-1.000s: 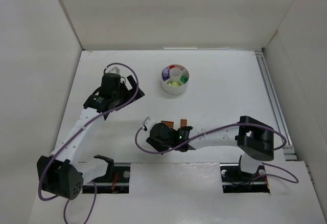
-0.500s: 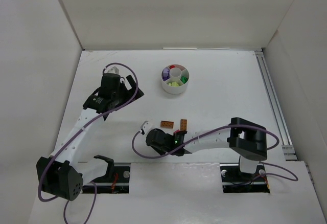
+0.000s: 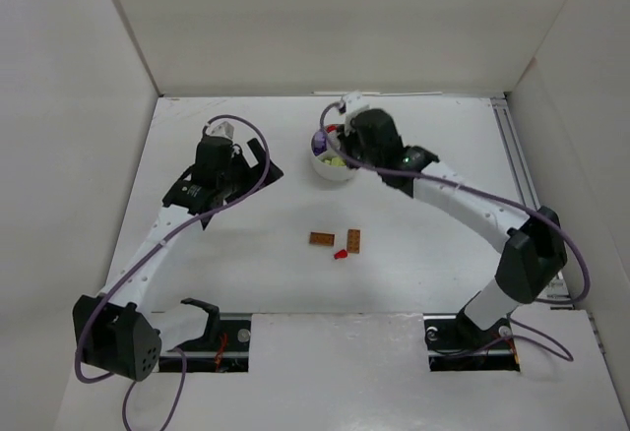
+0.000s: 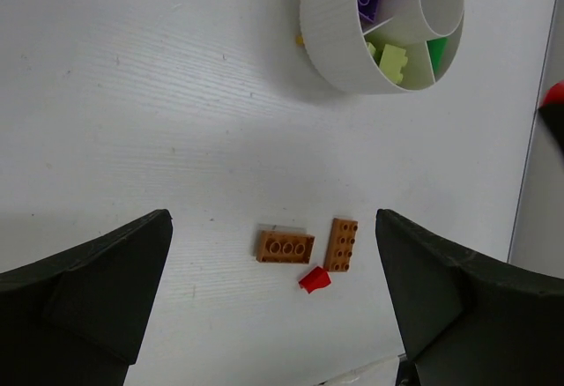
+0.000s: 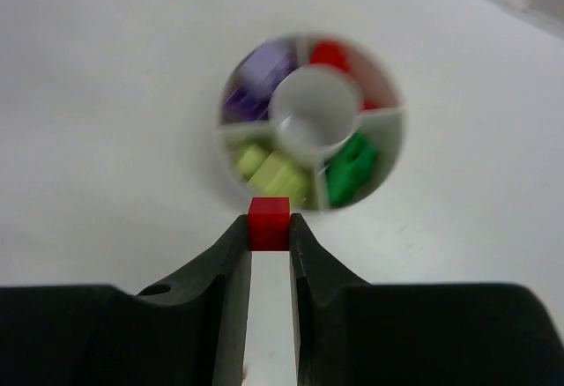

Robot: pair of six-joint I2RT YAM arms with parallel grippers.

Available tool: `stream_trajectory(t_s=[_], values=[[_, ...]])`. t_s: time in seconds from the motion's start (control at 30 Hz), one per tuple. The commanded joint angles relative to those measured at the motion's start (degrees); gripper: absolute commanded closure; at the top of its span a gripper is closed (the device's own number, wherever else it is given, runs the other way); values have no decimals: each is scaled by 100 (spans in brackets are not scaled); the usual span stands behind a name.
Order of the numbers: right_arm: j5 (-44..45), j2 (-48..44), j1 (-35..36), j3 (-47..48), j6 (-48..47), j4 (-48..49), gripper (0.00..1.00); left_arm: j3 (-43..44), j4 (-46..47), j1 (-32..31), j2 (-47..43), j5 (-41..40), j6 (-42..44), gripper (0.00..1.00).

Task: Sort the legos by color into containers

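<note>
Short of the dish (image 4: 330, 33) lie two orange-brown bricks (image 4: 285, 247) (image 4: 341, 244) and a red piece (image 4: 313, 279).

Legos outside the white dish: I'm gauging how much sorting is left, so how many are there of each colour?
Orange-brown bricks on the table: 2
Red piece on the table: 1
Red brick held in the jaws of the right gripper: 1
Total: 4
</note>
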Motion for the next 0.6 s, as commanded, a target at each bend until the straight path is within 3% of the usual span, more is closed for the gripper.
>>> stream_trajectory(t_s=[0.0,0.13,0.3,0.57], values=[[-469,412,-697,902,-654,-404,95,212,412,69,184,139,250,0],[-1022,1317,-1374,2115,-839,-825,95,581,473,130,456,139,383,0],[-1199,2320,-1691,3476,-953,-1221,93,740,973,332,782,824,383,0],[-1648,3287,-1815,4323,-848,-1521,90,854,1088,491,1467,1184,436,0]])
